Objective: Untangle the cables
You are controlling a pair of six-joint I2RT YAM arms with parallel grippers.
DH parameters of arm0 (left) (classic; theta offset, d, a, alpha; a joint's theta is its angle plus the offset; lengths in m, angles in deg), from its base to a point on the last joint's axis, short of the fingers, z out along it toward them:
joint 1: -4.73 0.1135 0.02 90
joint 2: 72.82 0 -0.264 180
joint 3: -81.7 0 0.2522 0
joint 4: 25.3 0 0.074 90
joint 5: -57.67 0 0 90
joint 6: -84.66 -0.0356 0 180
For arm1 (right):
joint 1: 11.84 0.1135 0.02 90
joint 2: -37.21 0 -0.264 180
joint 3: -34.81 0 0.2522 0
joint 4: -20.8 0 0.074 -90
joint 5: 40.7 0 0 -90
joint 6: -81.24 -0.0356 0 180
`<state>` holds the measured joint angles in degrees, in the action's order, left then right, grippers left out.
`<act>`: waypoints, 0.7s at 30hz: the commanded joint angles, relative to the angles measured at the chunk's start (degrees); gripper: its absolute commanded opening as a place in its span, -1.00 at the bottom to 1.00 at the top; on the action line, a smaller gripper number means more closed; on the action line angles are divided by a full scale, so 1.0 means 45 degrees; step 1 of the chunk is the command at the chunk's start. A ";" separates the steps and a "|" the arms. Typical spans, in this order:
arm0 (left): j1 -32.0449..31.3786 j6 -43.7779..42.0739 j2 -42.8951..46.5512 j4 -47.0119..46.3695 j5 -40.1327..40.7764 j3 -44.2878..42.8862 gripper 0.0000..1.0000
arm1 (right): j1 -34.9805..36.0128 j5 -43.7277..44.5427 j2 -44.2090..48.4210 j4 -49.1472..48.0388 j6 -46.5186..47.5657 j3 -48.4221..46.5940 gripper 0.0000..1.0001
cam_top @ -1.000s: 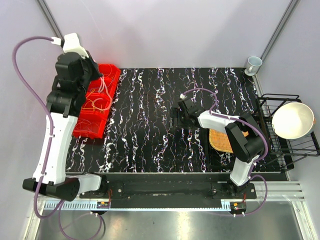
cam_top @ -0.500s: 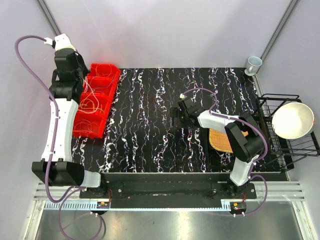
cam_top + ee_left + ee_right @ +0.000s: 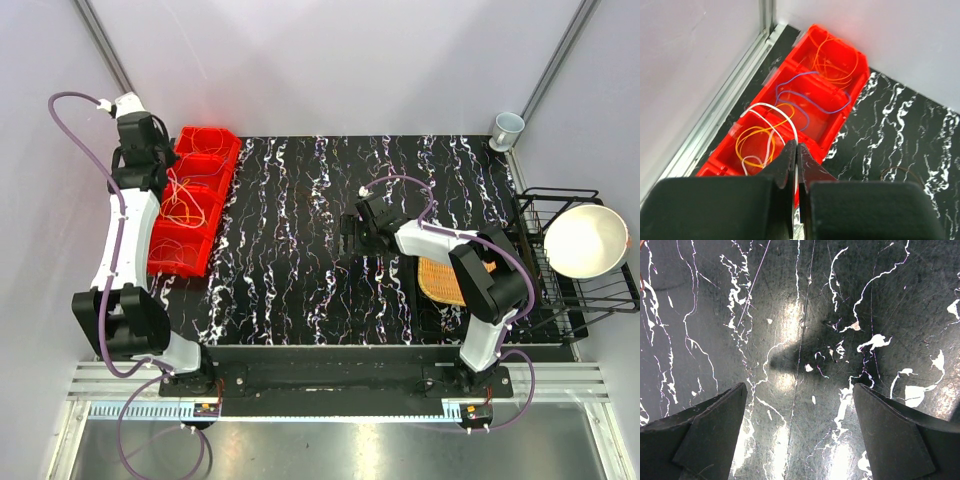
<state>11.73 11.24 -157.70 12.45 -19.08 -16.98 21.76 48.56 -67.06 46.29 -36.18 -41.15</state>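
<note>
Changed since a second ago: left hand lower and a little further left, arm (image 3: 120, 240) still stretched along the left edge of the counter (image 3: 300, 250), wrist near the far-left corner; right arm (image 3: 450, 245) in the same place as before. Left gripper (image 3: 795, 146) clenched, fingertips pressed together by the left side of the bin's far half. Seems to pinch the whitish cable (image 3: 771, 107), arched up out of the third compartment from the far end and down into the slit between the fingers; cannot tell the contact for sure. Bin on the counter by its left edge, toward the far-left corner, with four compartments in a row. In the far compartment, an orange cable (image 3: 832, 57) in loose loops. In the second compartment, a blue cable (image 3: 805, 97) in a wavy line. In the third compartment, a yellow cable (image 3: 752, 145) in a coil, crossed with the whitish one. On the bare counter near the right wall of the bin, a thin brownish loop (image 3: 900, 172), hard to make out. Right gripper (image 3: 799, 387) released, fingers wide apart and holding nothing, low over the middle of the counter, only marbled black surface between them. Under the right arm, toward the right edge, a woven mat (image 3: 440, 280). Just past the right edge, a wire rack (image 3: 550, 195) with a white bowl (image 3: 585, 240) in it. At the far-right corner, a small cup (image 3: 508, 127).
</note>
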 commanded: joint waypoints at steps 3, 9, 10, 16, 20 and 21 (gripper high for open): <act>0.0064 0.0456 0.0542 -0.1561 0.0119 0.0512 -1.00 | 0.0013 -0.0540 -0.0853 0.0949 -0.0059 0.0266 0.86; 0.0084 0.0788 -0.0784 -0.0216 0.0958 -0.0150 -1.00 | -0.0007 -0.0540 -0.0814 0.0968 -0.0040 0.0286 0.86; 0.0084 0.0905 -0.1076 -0.0020 0.1270 -0.0364 -1.00 | -0.0007 -0.0540 -0.0814 0.0968 -0.0020 0.0286 0.86; 0.0084 0.1569 -0.1742 0.1329 0.2288 -0.0815 -1.00 | 0.0012 -0.0482 -0.0755 0.0968 -0.0020 0.0344 0.86; 0.0064 0.1687 -0.2425 0.1952 0.2152 -0.1418 -1.00 | 0.0013 -0.0521 -0.0774 0.1007 -0.0020 0.0325 0.85; 0.0064 0.1745 -0.2543 0.2090 0.2132 -0.1517 -1.00 | -0.0007 -0.0521 -0.0775 0.1007 -0.0020 0.0325 0.85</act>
<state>11.84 17.25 -167.43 20.12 -11.95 -18.49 21.74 48.50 -67.12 46.31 -36.11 -41.19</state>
